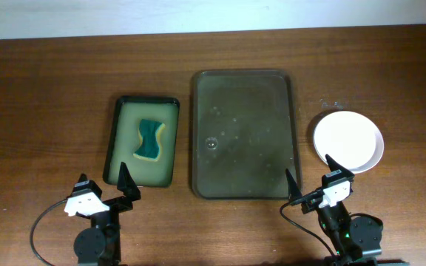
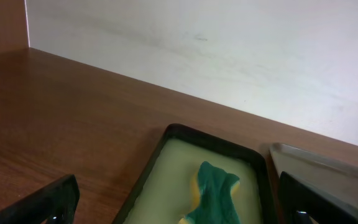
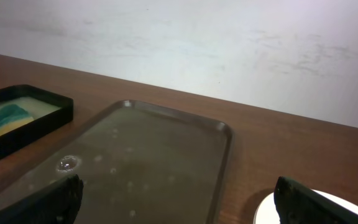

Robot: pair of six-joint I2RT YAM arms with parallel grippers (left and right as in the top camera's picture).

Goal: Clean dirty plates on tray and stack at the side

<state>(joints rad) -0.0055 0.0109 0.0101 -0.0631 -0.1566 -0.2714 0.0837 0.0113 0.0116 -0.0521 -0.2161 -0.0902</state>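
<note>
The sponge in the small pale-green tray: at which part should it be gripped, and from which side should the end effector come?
Grip the sponge across its narrow waist, coming straight down from above. It lies flat, and the small tray's raised rim would likely block a sideways approach. The open left end effector is nearer.
</note>
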